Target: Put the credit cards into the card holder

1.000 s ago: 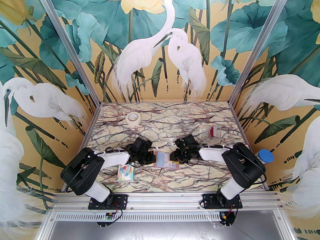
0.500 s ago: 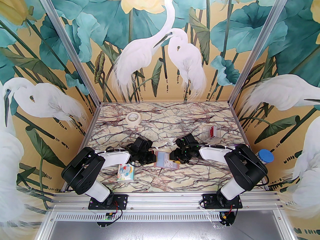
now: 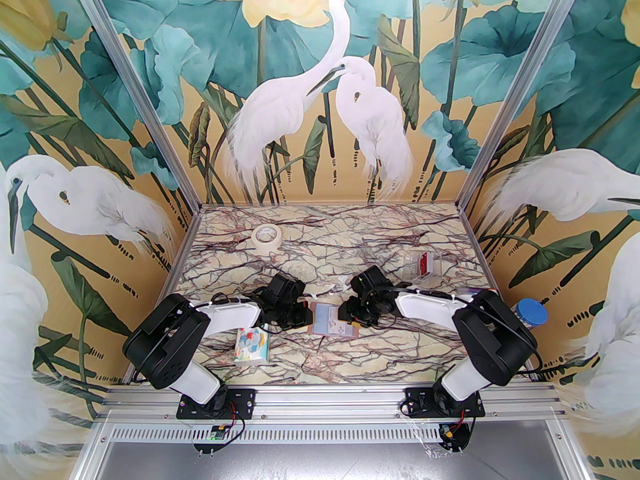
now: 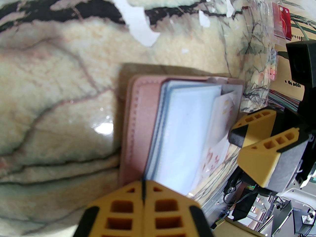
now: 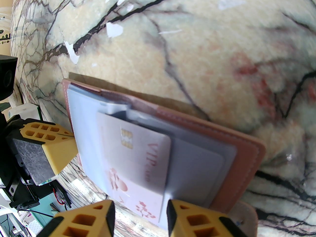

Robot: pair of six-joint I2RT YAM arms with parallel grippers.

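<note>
The dusty-pink card holder (image 3: 334, 321) lies open on the marble table between both grippers, its pale blue-grey sleeves (image 4: 182, 137) facing up. A white credit card (image 5: 138, 157) with a gold chip, pink flowers and "VIP" lettering rests partly tucked in a sleeve. My left gripper (image 4: 143, 189) is shut on the left edge of the holder's sleeves. At the card's free end my right gripper (image 5: 140, 218) stands open, one finger to each side, not pinching it. A red card (image 3: 425, 263) sits in the clear plastic box far right.
The clear plastic box (image 4: 284, 23) stands behind my right arm. A masking tape roll (image 3: 266, 238) is at the far left. A cartoon-printed tissue pack (image 3: 252, 345) lies under my left arm. A blue-lidded jar (image 3: 531, 313) stands at the right edge.
My right gripper's jaws have parted a little wider at the card's end, and the right arm has shifted back slightly. The left arm has not moved.
</note>
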